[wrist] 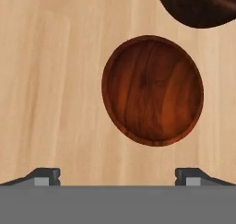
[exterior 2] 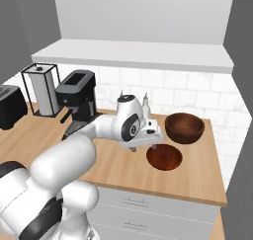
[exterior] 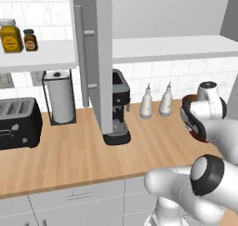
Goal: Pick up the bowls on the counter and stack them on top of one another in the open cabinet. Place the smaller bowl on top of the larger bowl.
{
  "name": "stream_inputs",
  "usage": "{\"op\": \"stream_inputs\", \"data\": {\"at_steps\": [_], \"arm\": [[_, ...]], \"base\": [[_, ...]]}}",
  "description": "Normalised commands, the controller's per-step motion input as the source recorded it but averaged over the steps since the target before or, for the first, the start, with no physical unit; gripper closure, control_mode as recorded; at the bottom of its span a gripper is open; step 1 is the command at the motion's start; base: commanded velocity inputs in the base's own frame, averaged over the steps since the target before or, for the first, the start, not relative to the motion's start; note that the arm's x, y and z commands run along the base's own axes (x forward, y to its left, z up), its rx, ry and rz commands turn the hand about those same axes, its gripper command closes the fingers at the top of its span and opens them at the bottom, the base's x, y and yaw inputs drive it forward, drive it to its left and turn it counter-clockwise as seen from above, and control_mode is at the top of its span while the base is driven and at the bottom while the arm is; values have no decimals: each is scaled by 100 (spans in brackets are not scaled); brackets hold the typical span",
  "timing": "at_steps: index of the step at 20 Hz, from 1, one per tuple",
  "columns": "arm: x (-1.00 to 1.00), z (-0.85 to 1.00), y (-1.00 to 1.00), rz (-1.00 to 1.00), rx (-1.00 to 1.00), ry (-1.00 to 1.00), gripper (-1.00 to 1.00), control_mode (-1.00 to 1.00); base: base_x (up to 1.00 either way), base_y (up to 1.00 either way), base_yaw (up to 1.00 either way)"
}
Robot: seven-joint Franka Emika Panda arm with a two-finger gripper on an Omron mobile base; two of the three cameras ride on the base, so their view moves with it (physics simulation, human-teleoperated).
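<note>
Bowls on counter [exterior 2: 197, 180] near right end, shallow bowl [exterior 2: 164, 158] in front, deep bowl [exterior 2: 184, 127] just behind, gripper [exterior 2: 154, 146] above counter beside shallow bowl, fingers [wrist: 46, 176] spread wide, holding nothing, cabinet [exterior 2: 138, 56] overhead.

Toaster [exterior: 18, 122], paper towel holder [exterior: 59, 96], coffee machine [exterior: 117, 109], two bottles [exterior: 156, 101] (white), amber jars [exterior: 17, 36].
</note>
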Motion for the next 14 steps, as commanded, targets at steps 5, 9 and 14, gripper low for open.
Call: {"op": "stream_inputs", "data": {"at_steps": [5, 9, 14], "arm": [[20, -41, 0, -4, 0, 6, -100, -100], [32, -14, 0, -2, 0, 0, -100, -100], [41, -29, -21, -4, 7, 0, -100, -100]], "base": [[0, 0, 0], [0, 0, 0], [0, 0, 0]]}}
